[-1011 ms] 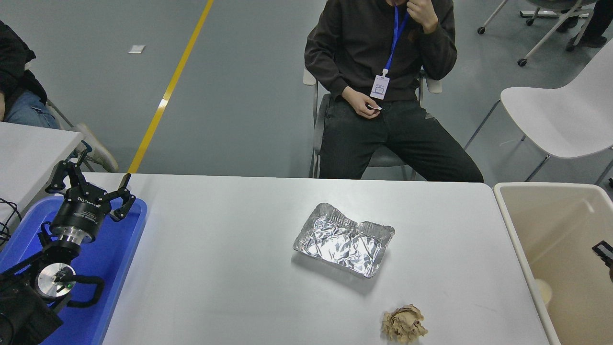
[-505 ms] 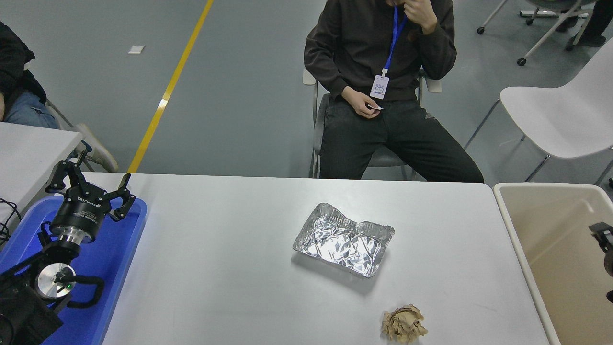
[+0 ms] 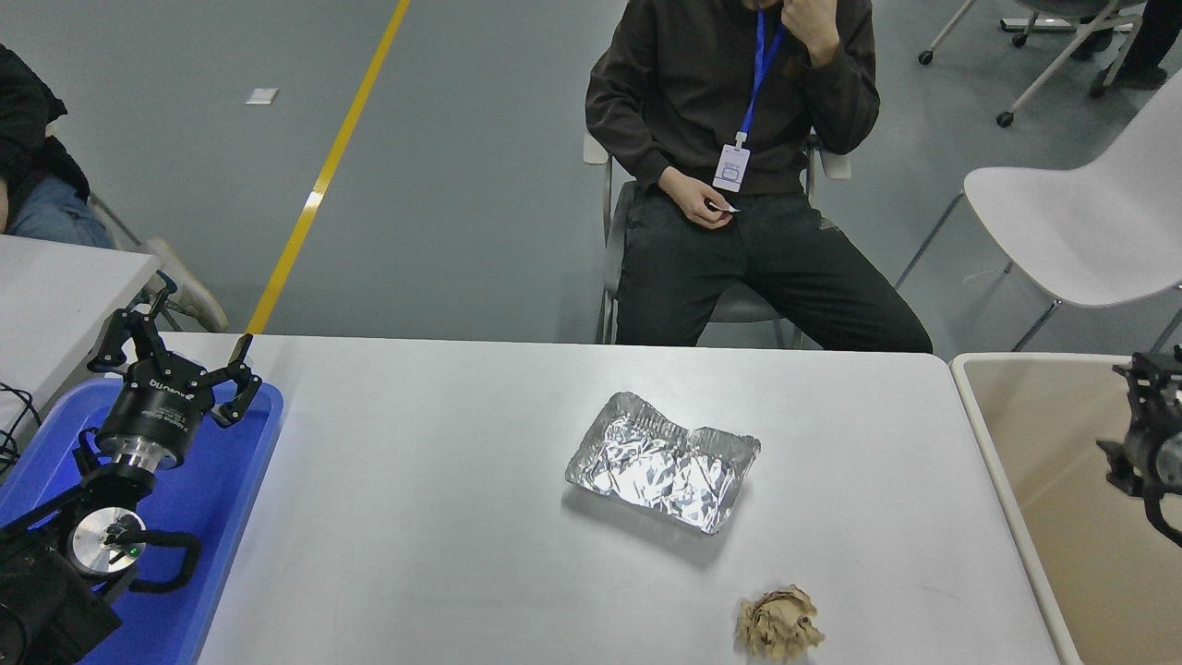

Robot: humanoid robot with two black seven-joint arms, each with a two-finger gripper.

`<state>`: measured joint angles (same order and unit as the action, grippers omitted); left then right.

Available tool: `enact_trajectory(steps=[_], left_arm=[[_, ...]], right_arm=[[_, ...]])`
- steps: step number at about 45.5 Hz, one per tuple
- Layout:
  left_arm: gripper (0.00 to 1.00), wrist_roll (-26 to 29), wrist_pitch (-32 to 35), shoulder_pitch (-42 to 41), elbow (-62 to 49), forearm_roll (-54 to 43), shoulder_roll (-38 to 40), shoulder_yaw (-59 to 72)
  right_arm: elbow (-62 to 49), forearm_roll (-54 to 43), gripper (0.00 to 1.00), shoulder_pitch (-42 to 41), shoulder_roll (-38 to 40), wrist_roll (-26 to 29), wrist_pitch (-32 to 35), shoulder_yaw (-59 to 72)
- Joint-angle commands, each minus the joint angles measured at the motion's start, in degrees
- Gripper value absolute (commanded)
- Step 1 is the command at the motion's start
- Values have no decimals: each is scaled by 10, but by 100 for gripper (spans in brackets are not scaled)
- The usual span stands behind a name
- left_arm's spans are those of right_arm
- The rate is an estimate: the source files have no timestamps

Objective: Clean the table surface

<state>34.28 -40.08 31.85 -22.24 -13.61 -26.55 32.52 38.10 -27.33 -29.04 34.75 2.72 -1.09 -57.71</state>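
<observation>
— Where's the right gripper point(image 3: 1148, 406)?

— Over the beige bin point(image 3: 1062, 517) at the right edge. Its fingers are apart. The rubbish lies to its left on the table surface point(image 3: 416, 517).

— Which arm is nearer?

— The right, I'd say. The left gripper point(image 3: 175, 356) is parked over the blue tray point(image 3: 222, 526), fingers spread, holding nothing.

— How many things?

— Two: one crumpled foil tray point(image 3: 663, 460), long axis slanting across the table, and one brown paper wad point(image 3: 778, 623) near the front edge.
</observation>
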Motion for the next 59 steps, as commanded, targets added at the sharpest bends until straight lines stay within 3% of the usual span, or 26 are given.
enact_trajectory(steps=[1,8,15,18,25,30,37,59], left_arm=[[100,0,0,0,0,0,0,0],[100,0,0,1,0,0,0,0],[100,0,0,1,0,0,0,0],[100,0,0,1,0,0,0,0],[100,0,0,0,0,0,0,0],[100,0,0,1,0,0,0,0],[100,0,0,0,0,0,0,0],[100,0,0,1,0,0,-1,0]], right_arm=[[106,8,99,70,-20,0,70,-155],[101,39,99,80,-50,-1,187,-217],[92,61,99,78,-55,-38,230,-208],[82,61,99,75,-65,-82,231,-184],[67,64,99,65,-82,-250,225,-67],[58,94,99,63,-93,-306,224,-4],[14,159,99,57,-131,-335,224,53],[-44,154,99,9,-175,-352,225,61]])
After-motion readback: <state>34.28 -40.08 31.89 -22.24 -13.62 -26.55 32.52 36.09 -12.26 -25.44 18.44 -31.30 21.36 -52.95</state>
